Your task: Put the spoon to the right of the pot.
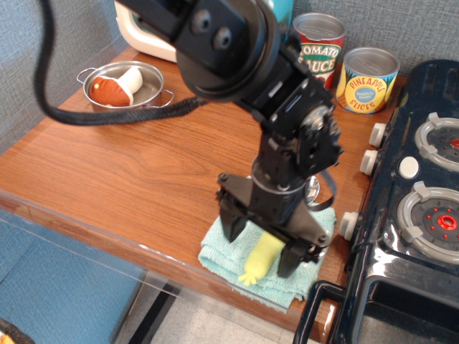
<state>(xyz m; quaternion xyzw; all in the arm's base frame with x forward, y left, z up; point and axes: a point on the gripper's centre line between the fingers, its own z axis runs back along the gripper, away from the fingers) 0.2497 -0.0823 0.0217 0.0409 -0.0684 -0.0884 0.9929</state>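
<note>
On the wooden table (143,172), near its front edge, the gripper (262,247) is straddling the spoon (262,256) with jaws open, handle lying on a teal cloth (219,251). Far back-left, the pot (147,89) is holding a toy mushroom (115,87).

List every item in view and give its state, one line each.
Tool: open, fingers straddling the spoon handle, low over the cloth.
Spoon: lying on the cloth, not lifted.
Cloth: folded, at the table's front edge.
Pot: upright at back left, holding a toy mushroom.
Mushroom: lying on its side in the pot.
Tomato can: upright.
Pineapple can: upright.
</note>
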